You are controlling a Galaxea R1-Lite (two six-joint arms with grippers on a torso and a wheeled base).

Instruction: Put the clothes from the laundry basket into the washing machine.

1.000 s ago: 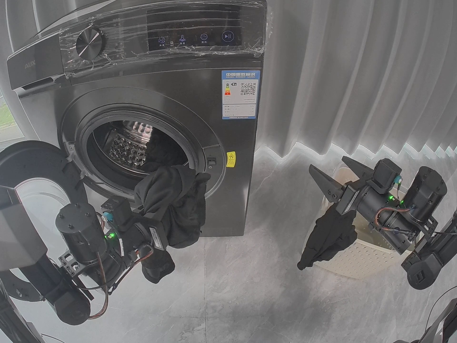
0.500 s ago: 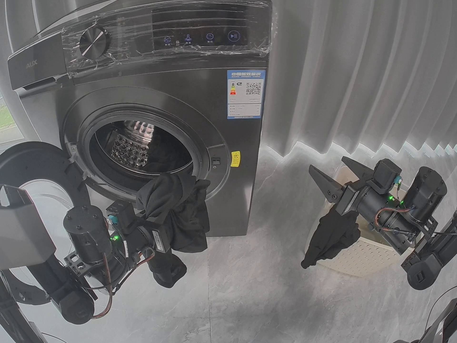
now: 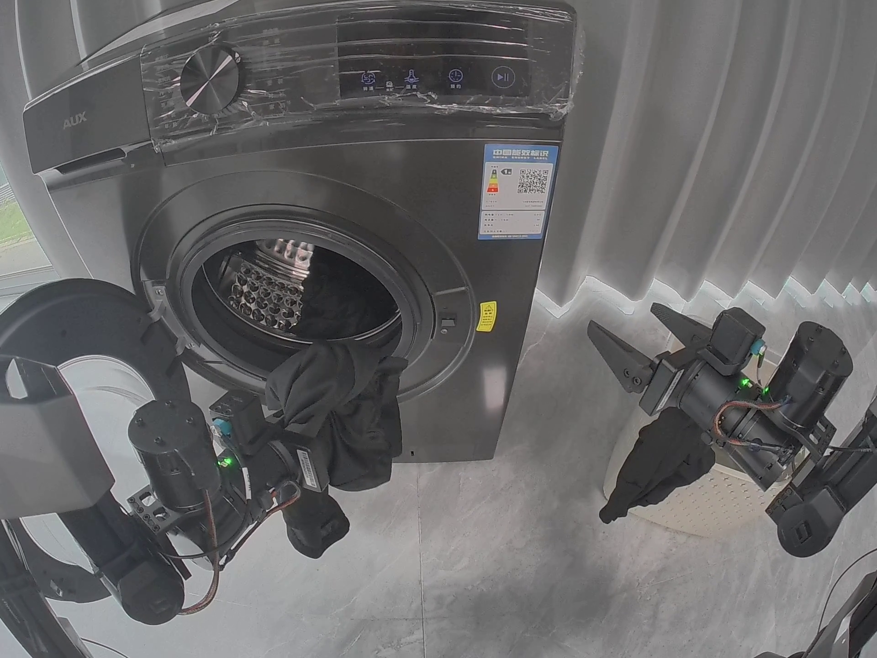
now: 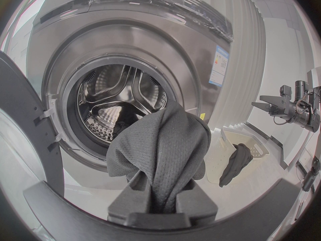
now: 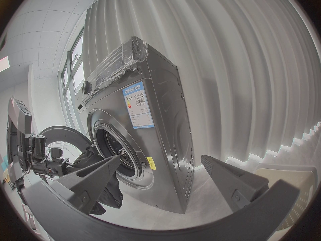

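The grey washing machine (image 3: 365,185) stands with its round door (image 3: 73,349) swung open to the left. Dark cloth lies inside the drum (image 3: 343,299). My left gripper (image 4: 163,184) is shut on a dark garment (image 3: 338,404), which hangs just below and in front of the drum opening (image 4: 117,97). The cream laundry basket (image 3: 722,504) sits on the floor at the right, and a second dark garment (image 3: 662,463) is draped over its near rim. Above that rim my right gripper (image 3: 630,322) stands open with nothing in it.
White curtains (image 3: 713,121) hang behind and to the right of the machine. Grey tiled floor (image 3: 512,559) lies between machine and basket. The open door is close beside my left arm.
The whole head view has shifted, so the machine and basket now sit farther right in the picture. Both arms keep their pose, and the left gripper still holds the garment.
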